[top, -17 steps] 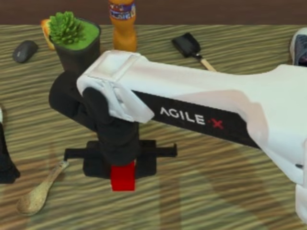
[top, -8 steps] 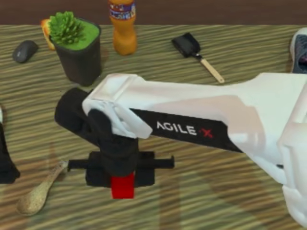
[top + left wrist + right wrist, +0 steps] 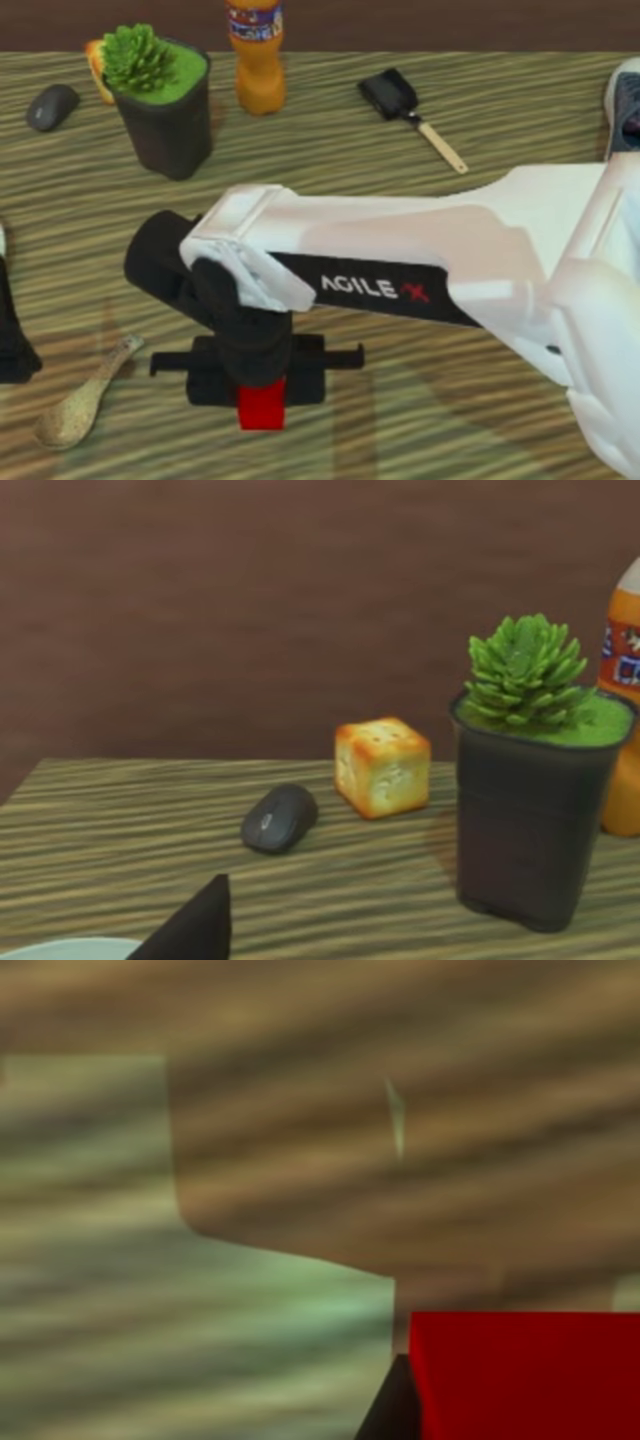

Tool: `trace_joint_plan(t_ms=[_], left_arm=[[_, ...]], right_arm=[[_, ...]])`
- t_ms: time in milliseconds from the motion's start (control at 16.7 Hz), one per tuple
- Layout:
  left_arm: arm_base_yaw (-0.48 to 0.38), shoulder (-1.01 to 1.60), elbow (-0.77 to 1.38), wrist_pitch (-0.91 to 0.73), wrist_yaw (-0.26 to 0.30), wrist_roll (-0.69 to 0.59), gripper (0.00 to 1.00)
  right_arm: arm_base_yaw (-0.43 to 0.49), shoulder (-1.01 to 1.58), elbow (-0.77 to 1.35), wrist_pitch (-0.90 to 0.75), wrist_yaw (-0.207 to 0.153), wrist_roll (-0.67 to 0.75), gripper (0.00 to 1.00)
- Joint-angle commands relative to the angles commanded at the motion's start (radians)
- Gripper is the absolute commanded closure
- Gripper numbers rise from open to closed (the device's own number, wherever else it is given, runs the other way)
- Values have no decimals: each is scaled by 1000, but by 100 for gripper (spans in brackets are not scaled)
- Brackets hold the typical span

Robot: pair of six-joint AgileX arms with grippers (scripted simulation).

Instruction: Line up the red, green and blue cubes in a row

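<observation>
Top view, right gripper [image 3: 262,400]: it hangs low over the front-left part of the table [image 3: 400,420], at the end of the white arm that reaches in from the right; its black body covers most of what it carries.
Top view, red cube [image 3: 262,407]: it sits directly under the gripper, pinched between the fingers, with only its front face showing below the black body.
Top view, green and blue cubes: neither can be seen.
Top view, surroundings: the wooden spoon [image 3: 80,398] lies to the left of the gripper; the plant pot [image 3: 167,110] and the orange bottle [image 3: 256,55] stand well behind it; the mouse [image 3: 50,106] is far back to its left; the small black shovel [image 3: 410,105] lies back to its right.
Top view, left gripper [image 3: 12,345]: parked at the left edge, far to the left of the working gripper; whether its fingers are spread or together I cannot tell.
Top view, change: against the earlier frames the right gripper and the cube have moved nearer the front edge and slightly right, and the arm no longer overlaps the plant pot.
Left wrist view: the plant pot [image 3: 530,810], the mouse [image 3: 279,818], a toast-coloured cube [image 3: 382,766] and the bottle [image 3: 625,700] stand ahead on the table.
Right wrist view: the red cube [image 3: 520,1375] fills the corner nearest the camera, touching a dark finger [image 3: 390,1410], above the striped table.
</observation>
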Motion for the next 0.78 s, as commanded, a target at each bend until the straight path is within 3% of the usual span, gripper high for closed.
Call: trace_joint_plan(t_ms=[720,780], left_arm=[[0,0,0,0,0,0,0],[0,0,0,0,0,0,0]], right_arm=[[0,0,0,0,0,0,2],[0,0,0,0,0,0,0]])
